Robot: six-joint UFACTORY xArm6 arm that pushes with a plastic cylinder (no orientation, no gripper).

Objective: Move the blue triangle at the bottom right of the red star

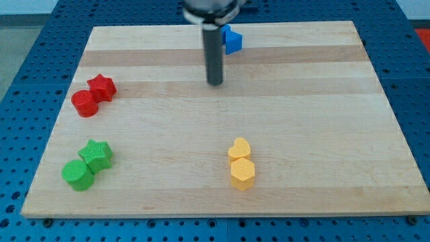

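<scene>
1. Eight small blocks show on a pale wooden board; its grain runs in long bands across the view, and it rests on a blue perforated table.
2. Blocks look like matte moulded plastic with faintly ridged sides.
3. My tip is the blunt lower end of a straight dark rod; it touches the board in the upper middle. The rod has nothing to open or close and holds nothing.
4. Blue triangle: near the view's top edge of the board, just up and to the view's right of my tip, apart from it. The rod's shaft passes just to the view's left of it. A sliver of blue shows by the shaft at the triangle's upper left; that is another block, a blue cube.
5. Red star: far over at the view's left, well apart from the blue triangle. A red cylinder touches it at lower left.
6. Green star and green cylinder: touching, near the view's bottom left corner.
7. Yellow heart sits directly above a yellow hexagon, touching, in the lower middle, well below my tip.
8. Containers: the board is the only carrier, flat with no rim or compartments; all blocks lie on its surface.
</scene>
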